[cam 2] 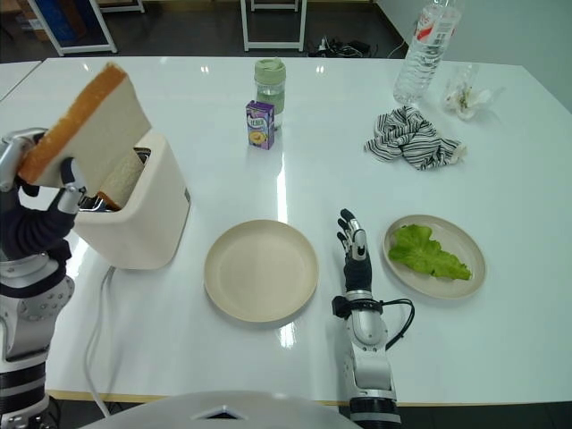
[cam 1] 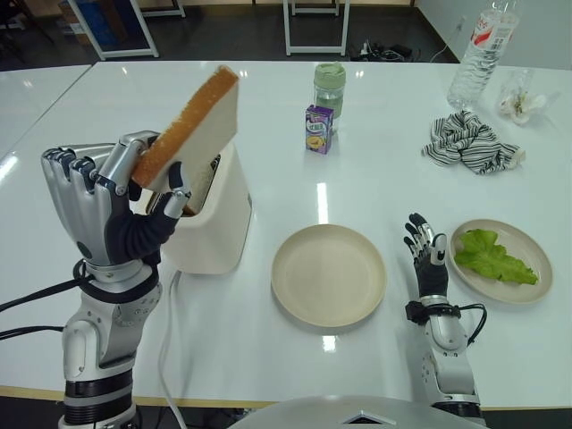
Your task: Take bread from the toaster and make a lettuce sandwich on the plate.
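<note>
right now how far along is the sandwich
Early. Done: one bread slice is lifted out of the toaster. In hand: the left hand holds it above the slot. Left: a second slice sits in the toaster, the centre plate is bare, the lettuce lies on the side plate beside the open right hand.

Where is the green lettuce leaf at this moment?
The green lettuce leaf lies on the small beige round plate on the robot's right, just right of the right hand and nearer than the striped cloth.
</note>
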